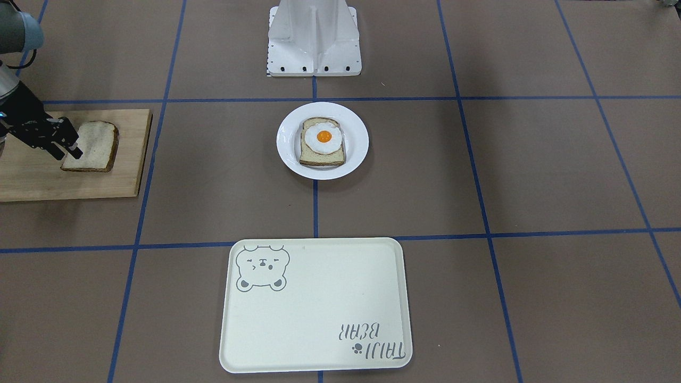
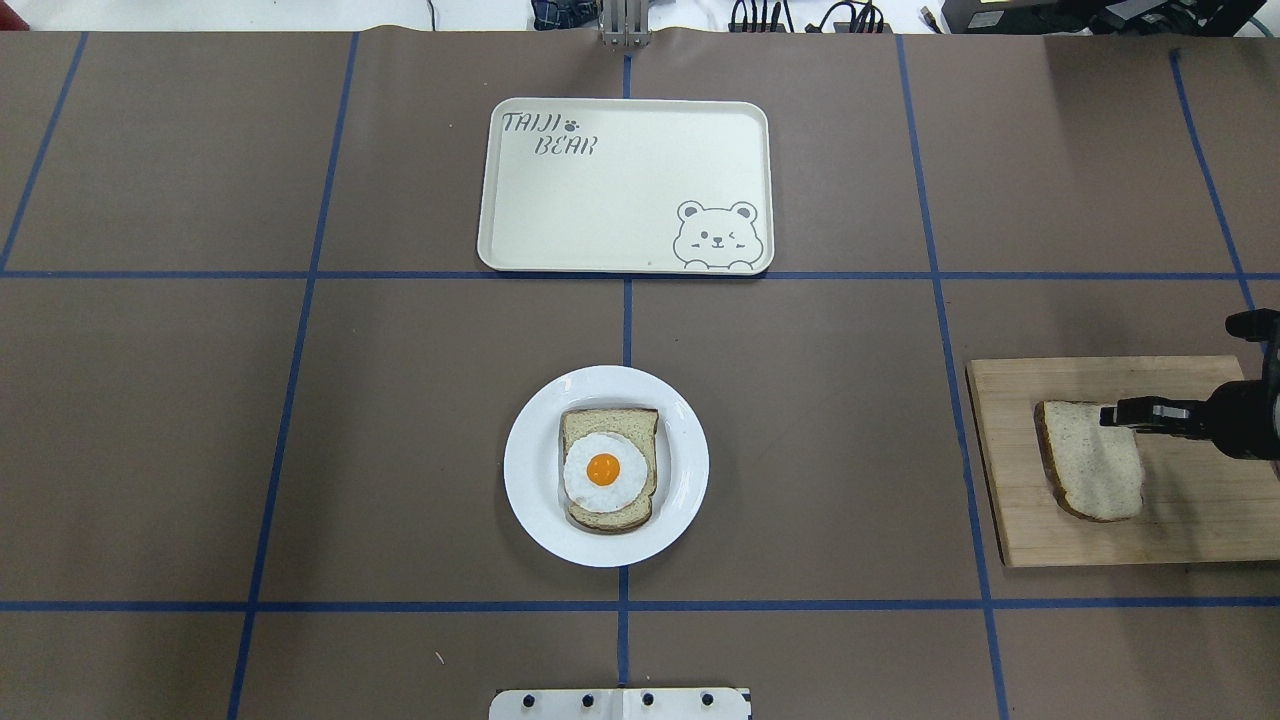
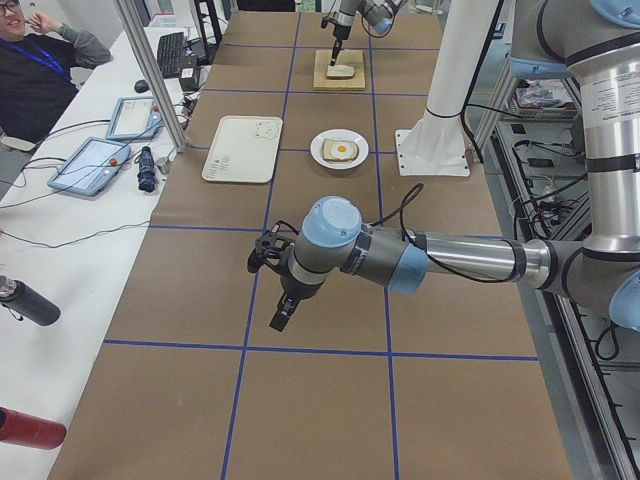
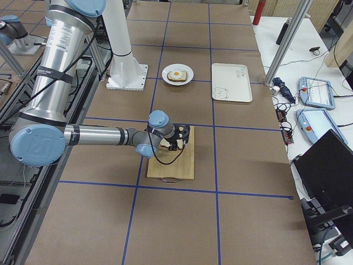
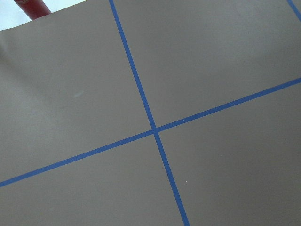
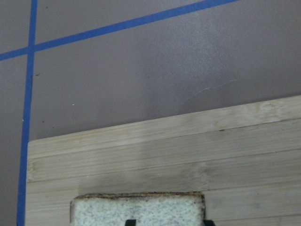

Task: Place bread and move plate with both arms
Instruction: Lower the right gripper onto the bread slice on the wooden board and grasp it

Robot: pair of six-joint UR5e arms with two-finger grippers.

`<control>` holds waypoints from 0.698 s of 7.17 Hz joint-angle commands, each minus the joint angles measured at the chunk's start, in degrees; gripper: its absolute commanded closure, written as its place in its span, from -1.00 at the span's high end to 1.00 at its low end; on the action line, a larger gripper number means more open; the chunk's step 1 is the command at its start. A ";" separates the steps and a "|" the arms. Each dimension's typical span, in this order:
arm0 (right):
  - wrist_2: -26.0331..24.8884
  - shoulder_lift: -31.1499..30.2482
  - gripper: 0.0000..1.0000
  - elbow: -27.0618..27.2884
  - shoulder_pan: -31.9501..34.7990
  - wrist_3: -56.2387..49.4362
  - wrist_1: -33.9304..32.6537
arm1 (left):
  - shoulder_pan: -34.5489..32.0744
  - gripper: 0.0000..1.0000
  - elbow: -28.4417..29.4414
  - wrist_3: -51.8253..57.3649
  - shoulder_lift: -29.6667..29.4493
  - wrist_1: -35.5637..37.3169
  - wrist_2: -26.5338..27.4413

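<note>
The plain bread (image 1: 96, 146) lies flat on a wooden board (image 1: 32, 175); it also shows in the overhead view (image 2: 1095, 475) and the right wrist view (image 6: 136, 209). My right gripper (image 1: 69, 154) is at the slice's edge, just above it, fingers apart and empty. The white plate (image 2: 530, 470) stands at the table's middle and bears the egg-topped slice (image 2: 608, 470). My left gripper (image 3: 280, 318) hangs over bare table far from both; it shows only in the left side view, so I cannot tell if it is open.
The cream bear tray (image 2: 600, 200) lies beyond the plate, on the operators' side. The white fixed base (image 1: 314, 42) stands behind the plate. An operator (image 3: 30, 70) sits at a side desk. Blue tape lines cross the brown table cover.
</note>
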 commanded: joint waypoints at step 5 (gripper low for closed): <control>-0.65 0.69 -0.44 -1.54 -0.39 -0.98 -0.04 | 0.00 0.98 -0.03 0.00 0.12 -0.05 0.00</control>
